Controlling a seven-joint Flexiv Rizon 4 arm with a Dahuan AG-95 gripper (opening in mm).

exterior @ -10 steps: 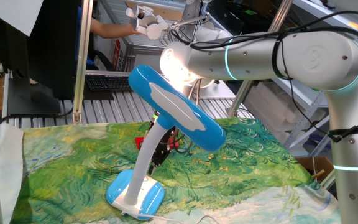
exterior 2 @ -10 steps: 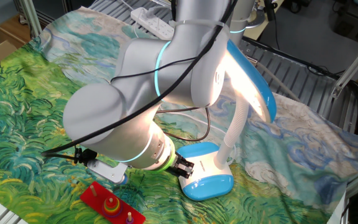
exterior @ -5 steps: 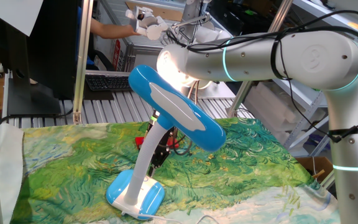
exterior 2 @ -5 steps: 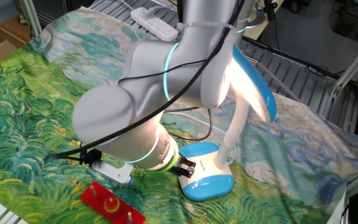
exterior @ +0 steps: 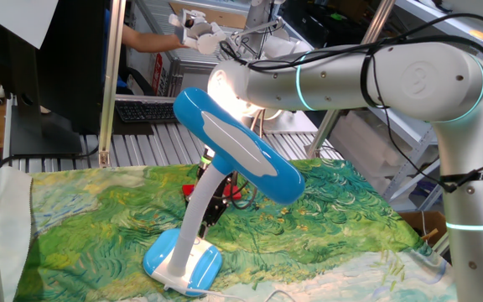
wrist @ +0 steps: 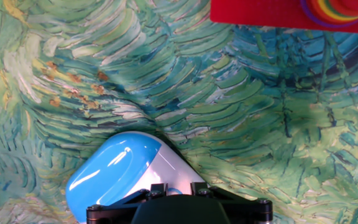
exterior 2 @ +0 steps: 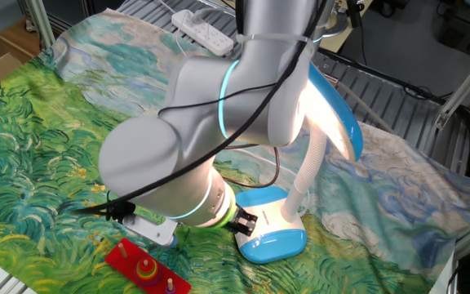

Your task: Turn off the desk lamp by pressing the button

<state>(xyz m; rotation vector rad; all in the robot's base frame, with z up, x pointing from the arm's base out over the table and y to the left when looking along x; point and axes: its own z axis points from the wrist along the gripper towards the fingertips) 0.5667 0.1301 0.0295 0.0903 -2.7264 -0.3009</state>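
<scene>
Hand view down along my fingers, my arm (exterior 2: 178, 163) bent low over the painted cloth (exterior 2: 39, 155), desk lamp (exterior: 225, 176) lit, its base (wrist: 123, 174) just below my gripper (exterior 2: 245, 222), finger gap hidden so I cannot tell, red toy (wrist: 291, 12) well apart.

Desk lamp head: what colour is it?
The desk lamp head is sky blue with a white stripe, clearest in one fixed view.

Couldn't see the fingers' tips in one fixed view: the desk lamp (exterior: 225, 168) neck hid them there, but they showed past the arm's big body in the other. The hand view cropped the lamp's base (wrist: 126, 171) and a red toy (wrist: 272, 12).
</scene>
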